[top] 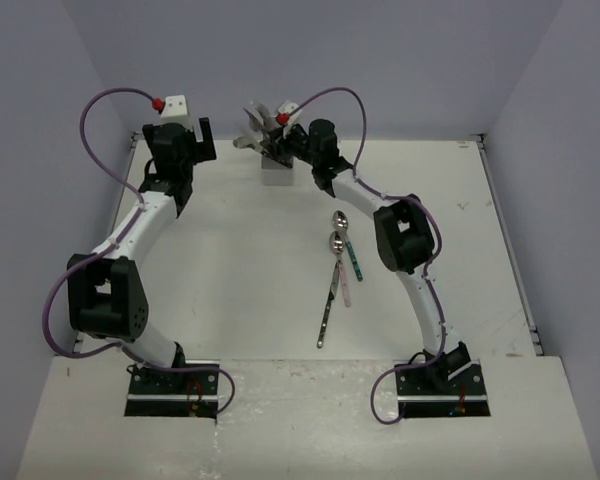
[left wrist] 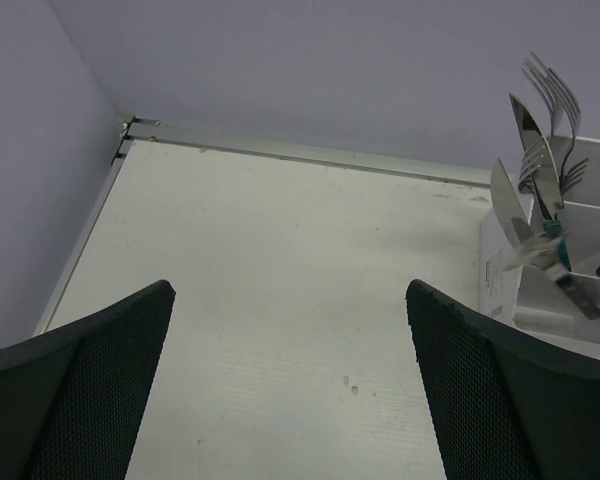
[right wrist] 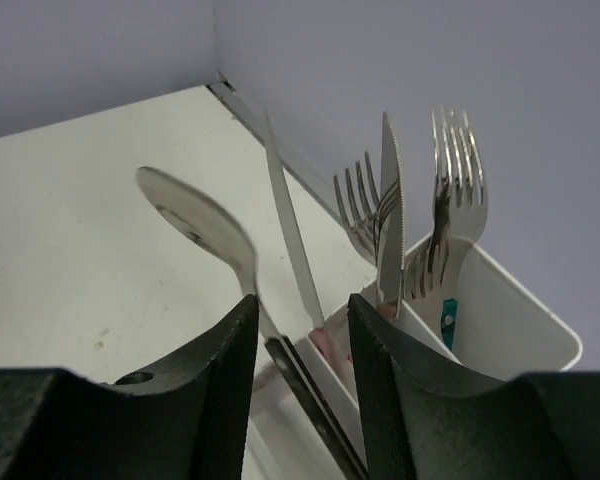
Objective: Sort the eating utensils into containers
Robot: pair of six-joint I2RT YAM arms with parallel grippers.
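The white compartment holder [top: 277, 172] stands at the back centre, with several forks and knives upright in it. My right gripper [top: 285, 142] hangs over it. In the right wrist view the gripper [right wrist: 302, 300] is open, its fingers wider apart than the black-handled spoon [right wrist: 195, 215] that passes between them and leans against the left finger. Forks [right wrist: 460, 170] and knives [right wrist: 390, 200] stand in the holder [right wrist: 510, 320]. A teal-handled spoon [top: 341, 221], a pink-handled spoon [top: 336, 243] and a dark-handled utensil [top: 325, 320] lie on the table. My left gripper [top: 198, 140] is open and empty.
The left wrist view shows my left gripper [left wrist: 290, 290] above the bare white table [left wrist: 280, 250], with the holder [left wrist: 540, 300] at its right. Purple walls close the back and sides. The right arm's elbow [top: 405, 235] sits beside the loose utensils.
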